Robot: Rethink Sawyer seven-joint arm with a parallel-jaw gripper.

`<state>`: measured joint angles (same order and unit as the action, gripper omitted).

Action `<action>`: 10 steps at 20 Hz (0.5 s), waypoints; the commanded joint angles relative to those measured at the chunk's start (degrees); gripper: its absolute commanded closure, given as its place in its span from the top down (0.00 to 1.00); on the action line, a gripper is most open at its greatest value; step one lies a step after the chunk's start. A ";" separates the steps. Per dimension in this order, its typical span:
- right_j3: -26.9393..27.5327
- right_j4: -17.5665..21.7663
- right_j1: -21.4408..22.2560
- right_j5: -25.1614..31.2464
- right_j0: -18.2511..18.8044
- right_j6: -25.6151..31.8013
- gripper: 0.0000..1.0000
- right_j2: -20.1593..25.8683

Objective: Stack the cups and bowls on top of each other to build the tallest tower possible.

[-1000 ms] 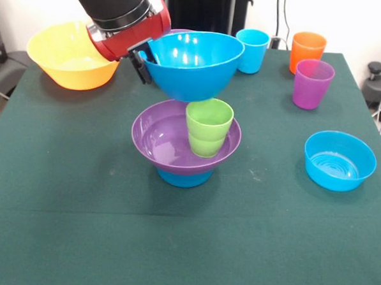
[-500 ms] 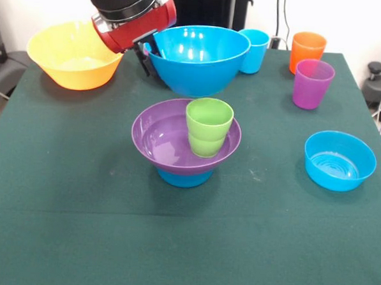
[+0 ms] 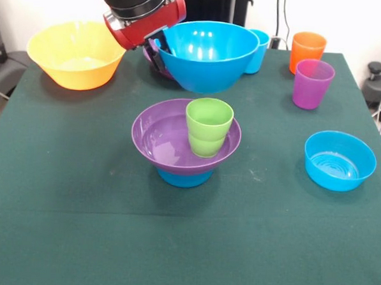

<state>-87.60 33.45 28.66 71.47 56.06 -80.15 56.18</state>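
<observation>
My gripper is shut on the left rim of the large blue bowl, which hangs upright in the air behind and above the tower. The tower is a small blue bowl at the bottom, a wide purple bowl on it and a lime green cup standing inside the purple bowl toward its right. A light blue cup is partly hidden behind the held bowl. An orange cup and a translucent purple cup stand at the far right. Another small blue bowl sits at the right.
A large yellow bowl rests at the far left corner of the green table. A sliver of purple shows behind the gripper. Cables and dark equipment lie beyond the table's right edge.
The gripper has carried the large blue bowl upward and to the right, farther back from the tower. The tower and the other cups and bowls have stayed put.
</observation>
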 commanded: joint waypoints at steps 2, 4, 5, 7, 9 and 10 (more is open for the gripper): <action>-1.42 1.25 -2.31 -5.28 -2.90 8.14 0.00 -0.69; -0.99 1.61 -2.68 -5.74 -2.97 8.38 0.00 -0.84; -0.82 1.74 -2.77 -5.97 -2.91 8.65 0.00 -0.84; 0.14 2.16 -3.70 -6.54 -3.24 8.99 0.00 -1.25; 0.63 2.19 -3.96 -6.62 -3.36 9.39 0.00 -1.43; 0.78 2.14 -3.98 -6.55 -3.36 9.65 0.00 -1.45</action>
<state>-87.63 33.46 28.16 68.64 55.95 -80.15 56.18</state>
